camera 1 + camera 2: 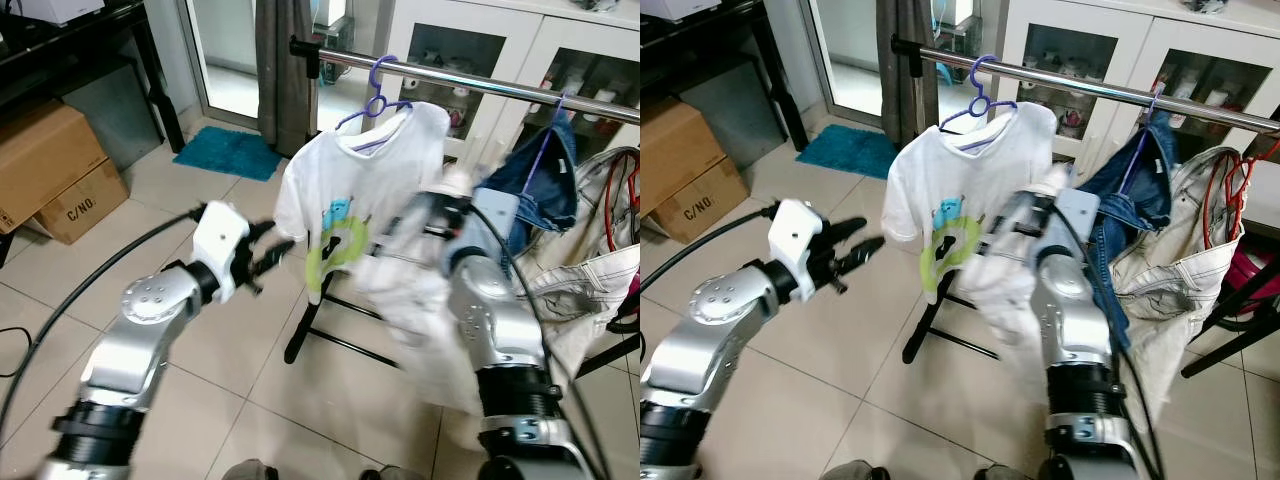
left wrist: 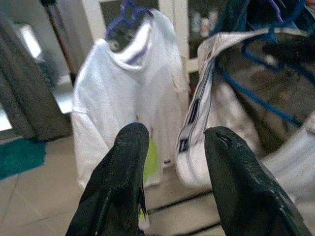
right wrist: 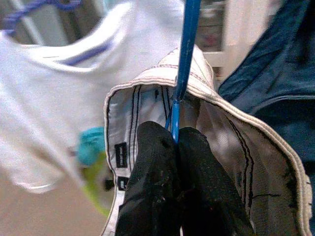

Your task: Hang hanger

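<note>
While left claw (image 1: pixel 275 252) gapes empty, right claw (image 3: pixel 176 142) pinches blue hanger (image 3: pixel 184 59)

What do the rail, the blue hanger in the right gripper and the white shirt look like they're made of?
Rail: likely polished metal, with bright mirror-like streaks.
Blue hanger: probably plastic or coated wire; thin, smooth, evenly coloured, pinched in the right gripper.
White shirt: soft knit cloth, probably cotton; matte, draping in folds.

Both head views looked forward and down from above the arms toward the clothes rail (image 1: pixel 480 82). Each wrist view looked close along its own fingers; all four shared the white T-shirt (image 1: pixel 350 190).
</note>
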Controlling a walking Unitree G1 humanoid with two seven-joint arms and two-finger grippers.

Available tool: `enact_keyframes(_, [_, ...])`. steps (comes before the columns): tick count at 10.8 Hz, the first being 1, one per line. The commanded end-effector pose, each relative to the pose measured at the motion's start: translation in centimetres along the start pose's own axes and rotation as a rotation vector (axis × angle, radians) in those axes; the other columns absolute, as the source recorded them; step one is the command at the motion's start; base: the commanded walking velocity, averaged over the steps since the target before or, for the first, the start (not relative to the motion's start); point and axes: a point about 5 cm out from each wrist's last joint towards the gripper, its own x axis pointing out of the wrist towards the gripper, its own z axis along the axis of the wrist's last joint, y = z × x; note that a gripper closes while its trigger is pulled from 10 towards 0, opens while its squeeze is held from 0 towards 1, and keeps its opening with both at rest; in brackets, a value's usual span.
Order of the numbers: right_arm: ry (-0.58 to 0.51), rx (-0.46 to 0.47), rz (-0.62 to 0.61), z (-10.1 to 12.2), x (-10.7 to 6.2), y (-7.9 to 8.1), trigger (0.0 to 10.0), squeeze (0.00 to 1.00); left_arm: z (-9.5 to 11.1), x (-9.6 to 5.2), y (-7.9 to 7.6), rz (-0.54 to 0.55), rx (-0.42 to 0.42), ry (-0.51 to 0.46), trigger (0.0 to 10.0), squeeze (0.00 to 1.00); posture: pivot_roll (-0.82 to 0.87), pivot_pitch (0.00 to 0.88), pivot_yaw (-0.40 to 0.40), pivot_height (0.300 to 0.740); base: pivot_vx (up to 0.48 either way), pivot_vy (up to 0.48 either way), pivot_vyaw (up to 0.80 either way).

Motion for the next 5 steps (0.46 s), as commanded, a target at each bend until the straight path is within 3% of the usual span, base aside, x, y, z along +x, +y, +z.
enact_keyframes(1, [-0.092,0.016,0.052,1.8,-0.3,0.8,10.0,0.0,0.3,0.0,0.3,0.025,0.01,-0.001,10.0,0.0,-0.01,0.0,0.012,0.74,0.0,0.0,0.0])
enact_keyframes(3, [-0.091,0.031,0.089,1.5,-0.3,1.6,10.0,0.0,0.2,0.8,-0.4,0.072,-0.007,-0.036,10.0,0.0,-0.01,0.0,0.011,0.74,0.0,0.0,0.0])
enact_keyframes(5, [-0.08,0.018,0.118,1.4,-0.3,1.8,10.0,0.0,0.2,1.0,-0.7,0.067,-0.023,-0.04,10.0,0.0,-0.02,0.0,0.012,0.74,0.272,0.0,0.0])
